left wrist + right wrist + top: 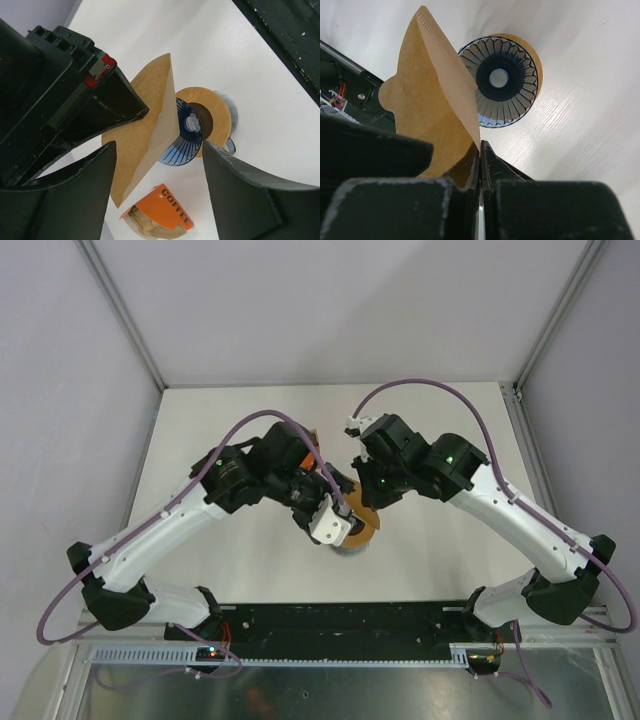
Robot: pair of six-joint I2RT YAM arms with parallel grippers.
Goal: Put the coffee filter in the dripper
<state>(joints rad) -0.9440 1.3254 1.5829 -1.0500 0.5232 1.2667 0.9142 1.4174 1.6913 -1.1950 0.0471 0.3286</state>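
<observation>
Right end effector (480,150): jaws pressed together, edge of thin tan-brown fan-shaped paper coffee filter (435,110) pinched between them. Filter held off tabletop, tilted, just beside open mouth of small blue translucent ribbed plastic dripper (502,82); not seated inside; contact with rim cannot be told. Left end effector (160,150): fingers spread, nothing gripped, filter and dripper seen beyond them. Dripper seated on grey cup with orange-tan ring top (222,117). Farther back, small orange cardboard box (170,212) marked COFFEE, laid on white tabletop (580,110).
</observation>
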